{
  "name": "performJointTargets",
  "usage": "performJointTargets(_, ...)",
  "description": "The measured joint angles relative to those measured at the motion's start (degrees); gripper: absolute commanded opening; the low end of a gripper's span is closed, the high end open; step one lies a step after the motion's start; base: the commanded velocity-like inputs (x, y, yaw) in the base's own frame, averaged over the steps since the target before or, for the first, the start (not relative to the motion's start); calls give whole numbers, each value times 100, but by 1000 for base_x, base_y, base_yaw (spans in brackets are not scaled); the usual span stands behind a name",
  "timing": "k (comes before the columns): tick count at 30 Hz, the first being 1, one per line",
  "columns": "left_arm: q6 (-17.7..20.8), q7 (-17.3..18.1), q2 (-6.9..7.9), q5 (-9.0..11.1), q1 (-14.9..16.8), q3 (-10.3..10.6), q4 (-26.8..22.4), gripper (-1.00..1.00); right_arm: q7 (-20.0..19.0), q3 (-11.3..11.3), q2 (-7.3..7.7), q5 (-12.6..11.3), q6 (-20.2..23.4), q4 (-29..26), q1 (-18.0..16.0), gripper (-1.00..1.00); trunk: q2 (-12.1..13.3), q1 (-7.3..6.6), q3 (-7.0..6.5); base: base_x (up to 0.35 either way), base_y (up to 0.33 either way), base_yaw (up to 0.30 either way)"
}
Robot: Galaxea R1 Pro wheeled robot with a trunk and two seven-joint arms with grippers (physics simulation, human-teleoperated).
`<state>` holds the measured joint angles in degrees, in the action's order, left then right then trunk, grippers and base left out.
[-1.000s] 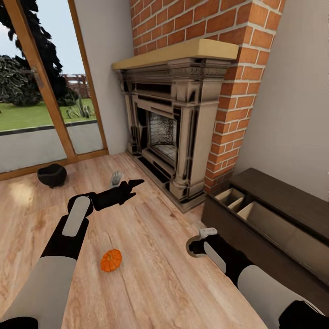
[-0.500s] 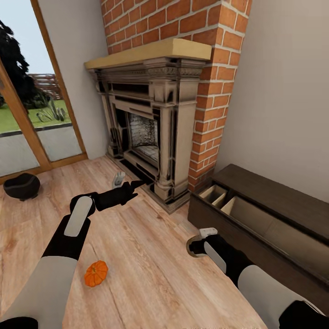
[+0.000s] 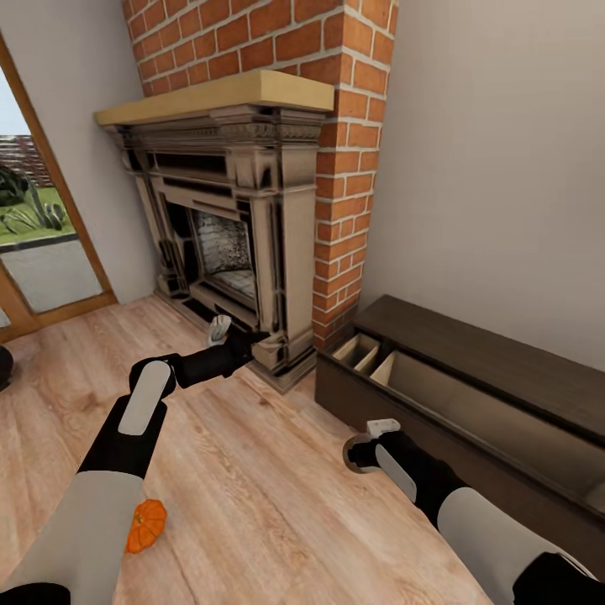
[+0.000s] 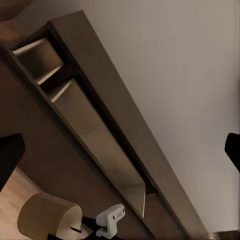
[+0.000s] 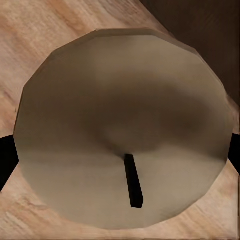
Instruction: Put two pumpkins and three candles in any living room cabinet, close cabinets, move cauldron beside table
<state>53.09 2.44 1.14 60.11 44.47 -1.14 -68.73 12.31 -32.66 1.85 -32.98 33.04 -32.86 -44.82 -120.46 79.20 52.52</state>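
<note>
My right gripper [image 3: 363,454] is shut on a beige candle [image 3: 348,455], held low over the wood floor in front of the cabinet [image 3: 479,365]. In the right wrist view the candle's flat top [image 5: 125,120] and dark wick sit between the fingertips [image 5: 6,157]. The cabinet is a long dark-brown console whose drawer [image 3: 437,395] is open and pale inside. My left gripper [image 3: 245,344] is open and empty, reaching toward the fireplace base. An orange pumpkin [image 3: 147,525] lies on the floor beside my left forearm. The left wrist view looks at the open drawer [image 4: 95,135] and the held candle [image 4: 47,220].
A black columned fireplace [image 3: 227,235] in a brick chimney stands ahead, just left of the cabinet. A glass door with a wooden frame [image 3: 50,244] is at the left. A dark sliver of the cauldron [image 3: 2,367] shows at the left edge.
The whole view has swung right, so the cauldron, the window and the pumpkin slid left in the picture and more cabinet shows. Both arms keep their pose, and the right still holds the candle.
</note>
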Motion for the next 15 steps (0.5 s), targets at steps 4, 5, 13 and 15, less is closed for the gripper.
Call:
performJointTargets(4, 0, -4, -26, 1, 0, 0, 9, 100, 0, 0, 0, -5, 0, 0, 0, -100, 0, 0, 0, 0, 0, -287)
performJointTargets(5, 0, -5, -32, -3, 0, 0, 14, 100, 0, -1, 0, -6, 0, 0, 0, -100, 0, 0, 0, 0, 0, -287)
performJointTargets(13, 0, -4, -44, -4, 0, 0, 23, 100, -8, 3, 9, 2, 1, -17, 0, -100, 0, 0, 0, 0, 117, -287)
performJointTargets(15, 0, -4, -44, -5, 0, -1, 17, 100, -12, 4, 9, 0, 3, -18, 0, -100, 0, 0, 0, 33, 259, -287)
